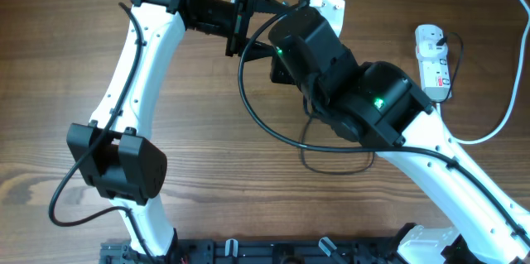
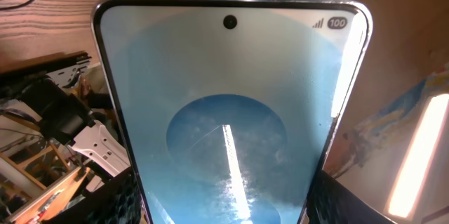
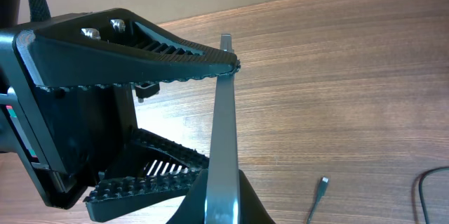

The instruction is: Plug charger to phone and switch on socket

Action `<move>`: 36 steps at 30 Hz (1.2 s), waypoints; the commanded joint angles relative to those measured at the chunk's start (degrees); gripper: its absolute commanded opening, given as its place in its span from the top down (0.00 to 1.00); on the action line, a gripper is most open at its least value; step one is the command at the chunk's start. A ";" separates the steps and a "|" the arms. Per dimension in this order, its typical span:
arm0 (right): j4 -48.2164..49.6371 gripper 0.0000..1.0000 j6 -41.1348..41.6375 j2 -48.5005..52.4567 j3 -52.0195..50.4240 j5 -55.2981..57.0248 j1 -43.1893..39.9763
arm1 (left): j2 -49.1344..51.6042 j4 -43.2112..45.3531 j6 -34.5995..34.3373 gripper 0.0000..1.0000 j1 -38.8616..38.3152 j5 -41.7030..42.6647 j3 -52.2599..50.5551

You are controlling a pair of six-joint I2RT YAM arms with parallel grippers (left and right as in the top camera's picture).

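Note:
The phone [image 2: 224, 97], with its cyan screen and silver edge, fills the left wrist view. My left gripper [image 2: 224, 206] is shut on its two long sides. In the right wrist view the phone [image 3: 224, 126] shows edge-on as a silver strip. My right gripper [image 3: 223, 208] is shut on both its faces, and the left gripper's ribbed upper finger [image 3: 161, 69] touches its far end. In the overhead view the arms hide the phone where the left gripper [image 1: 242, 22] meets the right gripper [image 1: 275, 55]. The charger's plug tip [image 3: 321, 186] lies free on the table. The white socket [image 1: 434, 61] lies at the far right.
The charger's thin black cable [image 1: 331, 170] loops on the wood under the right arm. A thicker white cord [image 1: 497, 132] runs along the right edge. A black rail [image 1: 273, 252] lines the front edge. A plug with a dark lead sits in the socket.

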 commanded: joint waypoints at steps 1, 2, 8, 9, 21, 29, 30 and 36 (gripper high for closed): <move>0.61 0.94 3.87 0.48 0.39 0.09 -0.13 | -1.49 0.22 0.59 0.36 -0.11 2.86 1.22; 0.63 0.95 5.18 0.48 0.39 0.09 -0.13 | -1.49 0.22 0.57 0.35 -0.11 2.86 1.22; 0.98 0.95 17.33 -0.76 0.39 3.72 -0.13 | -1.49 0.26 0.72 0.00 -0.11 1.99 1.22; 0.98 0.96 19.71 -1.46 0.39 5.11 -0.13 | -1.49 0.26 0.72 0.00 -0.11 1.53 1.22; -4.31 0.96 64.06 -5.18 0.37 3.30 -0.13 | -1.49 0.22 0.26 0.16 -0.11 2.60 1.22; -3.15 0.96 75.95 -3.63 0.37 3.23 -0.13 | -1.49 0.22 -0.33 0.29 -0.11 2.67 1.22; -2.91 0.96 76.87 -2.86 0.35 2.80 -0.13 | -1.49 0.22 -1.03 0.29 -0.11 2.64 1.22; -0.50 0.96 76.89 1.38 0.26 2.19 -0.13 | -1.49 0.22 -1.01 0.30 -0.11 2.64 1.22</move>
